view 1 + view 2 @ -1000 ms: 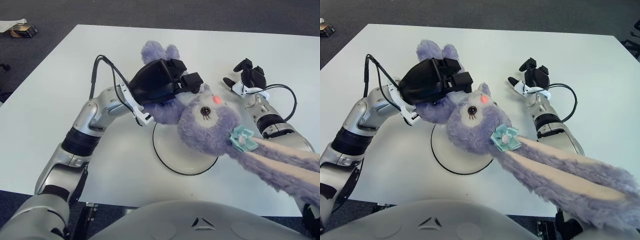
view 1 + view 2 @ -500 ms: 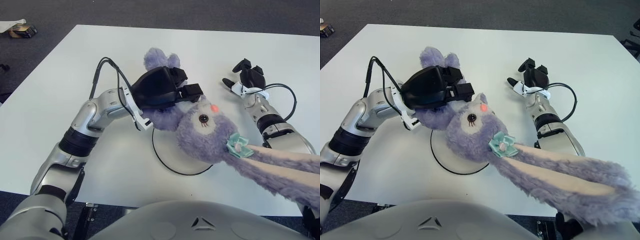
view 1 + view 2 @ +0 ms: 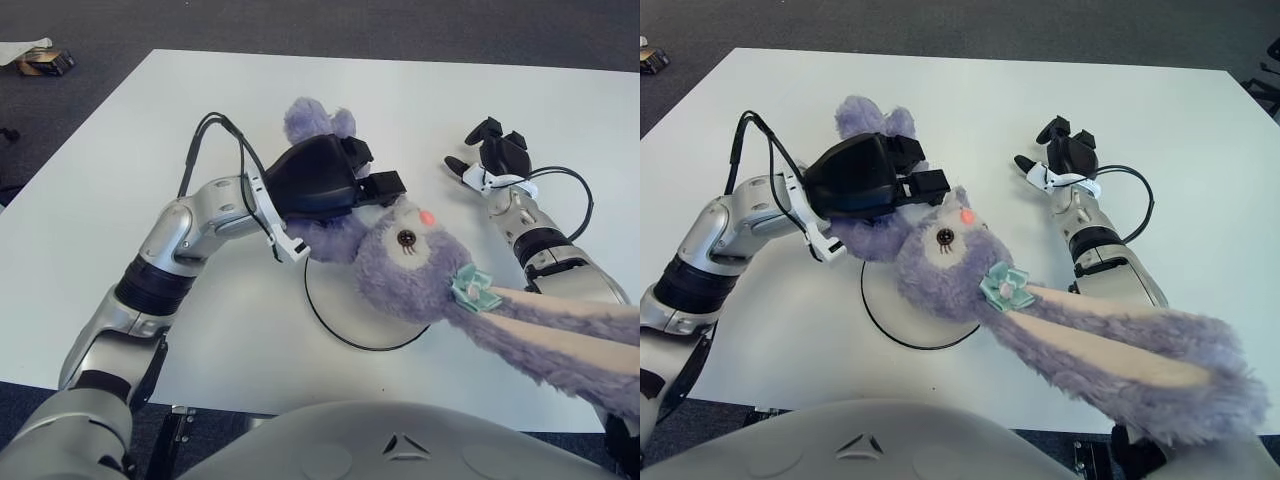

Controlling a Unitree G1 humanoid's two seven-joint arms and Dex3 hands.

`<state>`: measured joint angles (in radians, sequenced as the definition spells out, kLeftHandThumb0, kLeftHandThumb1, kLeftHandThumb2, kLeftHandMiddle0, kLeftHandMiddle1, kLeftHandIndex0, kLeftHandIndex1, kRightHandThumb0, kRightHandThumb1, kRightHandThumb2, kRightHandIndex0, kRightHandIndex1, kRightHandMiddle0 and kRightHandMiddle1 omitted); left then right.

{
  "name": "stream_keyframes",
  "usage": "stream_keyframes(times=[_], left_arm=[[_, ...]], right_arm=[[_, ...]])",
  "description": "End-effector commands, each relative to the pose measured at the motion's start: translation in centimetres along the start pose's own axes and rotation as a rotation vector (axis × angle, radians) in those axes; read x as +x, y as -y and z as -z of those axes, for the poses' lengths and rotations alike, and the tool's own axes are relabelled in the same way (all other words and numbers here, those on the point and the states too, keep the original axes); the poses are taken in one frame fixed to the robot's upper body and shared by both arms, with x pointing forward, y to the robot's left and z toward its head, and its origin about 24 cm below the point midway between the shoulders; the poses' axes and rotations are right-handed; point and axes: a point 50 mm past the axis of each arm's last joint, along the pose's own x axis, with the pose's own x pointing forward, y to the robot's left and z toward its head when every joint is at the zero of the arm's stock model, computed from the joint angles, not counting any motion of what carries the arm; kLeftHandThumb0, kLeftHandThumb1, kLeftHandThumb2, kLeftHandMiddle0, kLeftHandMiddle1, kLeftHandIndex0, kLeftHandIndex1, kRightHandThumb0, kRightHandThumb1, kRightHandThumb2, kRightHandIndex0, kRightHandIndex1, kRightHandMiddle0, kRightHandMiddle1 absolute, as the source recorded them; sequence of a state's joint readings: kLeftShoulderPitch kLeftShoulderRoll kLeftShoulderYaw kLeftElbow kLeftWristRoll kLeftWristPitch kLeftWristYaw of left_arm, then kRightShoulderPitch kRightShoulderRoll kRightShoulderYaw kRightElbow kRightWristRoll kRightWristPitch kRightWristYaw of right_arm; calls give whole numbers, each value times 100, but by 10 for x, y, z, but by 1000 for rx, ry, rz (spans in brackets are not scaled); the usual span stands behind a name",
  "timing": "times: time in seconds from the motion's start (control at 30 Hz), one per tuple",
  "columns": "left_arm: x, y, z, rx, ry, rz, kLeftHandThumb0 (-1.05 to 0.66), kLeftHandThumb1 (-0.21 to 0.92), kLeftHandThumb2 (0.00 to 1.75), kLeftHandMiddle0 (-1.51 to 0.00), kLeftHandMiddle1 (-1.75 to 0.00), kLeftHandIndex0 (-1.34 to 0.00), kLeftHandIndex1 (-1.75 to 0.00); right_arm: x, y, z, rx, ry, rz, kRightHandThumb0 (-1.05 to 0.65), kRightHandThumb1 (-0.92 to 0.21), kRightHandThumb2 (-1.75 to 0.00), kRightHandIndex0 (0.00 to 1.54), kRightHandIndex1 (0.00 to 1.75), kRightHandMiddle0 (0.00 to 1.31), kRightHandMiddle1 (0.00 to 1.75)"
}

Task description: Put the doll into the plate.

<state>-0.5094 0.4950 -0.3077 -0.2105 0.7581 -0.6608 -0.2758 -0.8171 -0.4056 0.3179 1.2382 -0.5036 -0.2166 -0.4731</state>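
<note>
The plate (image 3: 345, 318) lies flat on the white table (image 3: 120, 180), near its front edge, white with a thin dark rim; everything else is placed from it. The doll (image 3: 400, 262), a purple plush rabbit, is held above the plate rather than resting in it; its head hangs over the plate's right half, its body and feet rise beyond the plate's far rim, and its long ears stretch away to the plate's right and toward the camera, past the table's front edge. A pale green bow (image 3: 474, 287) sits at the base of the ears, just right of the plate.

The left hand (image 3: 320, 183) is over the plate's far-left rim, its dark fingers clamped around the doll's body just behind the head; the silver arm (image 3: 175, 245) runs off to the plate's left with a black cable (image 3: 205, 135) looping above it.

The right hand (image 3: 495, 155) is well to the right of the plate and farther back, close to the tabletop, fingers spread and holding nothing.
</note>
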Motion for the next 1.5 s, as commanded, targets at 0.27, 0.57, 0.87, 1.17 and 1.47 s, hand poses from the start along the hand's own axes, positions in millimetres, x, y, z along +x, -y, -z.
stream_keyframes(times=[0.27,0.57,0.87,1.17,1.47], left_arm=[[-1,0,-3,53,0,44,-53,25,140,-115,-175,-67,-175],[-2,-4,-3,141,71,199,-100,86,83,-119,-175,-19,-166],[-2,-9,-1,223,119,320,-105,92,94,-99,-175,0,-50],[-5,-22,8,195,148,370,-105,92,88,-75,-175,0,-30],[-4,-27,9,125,225,396,-105,92,84,-21,-164,0,-23]], right_arm=[[-15,-22,16,-26,-65,-115,-62,-85,-72,20,150,0,159],[-15,-22,17,-23,-66,-118,-63,-85,-72,20,152,0,160],[-15,-21,17,-24,-68,-118,-62,-85,-72,22,154,0,161],[-15,-21,17,-37,-67,-119,-62,-85,-73,23,155,0,159],[-15,-21,17,-42,-68,-125,-61,-86,-73,24,157,0,158]])
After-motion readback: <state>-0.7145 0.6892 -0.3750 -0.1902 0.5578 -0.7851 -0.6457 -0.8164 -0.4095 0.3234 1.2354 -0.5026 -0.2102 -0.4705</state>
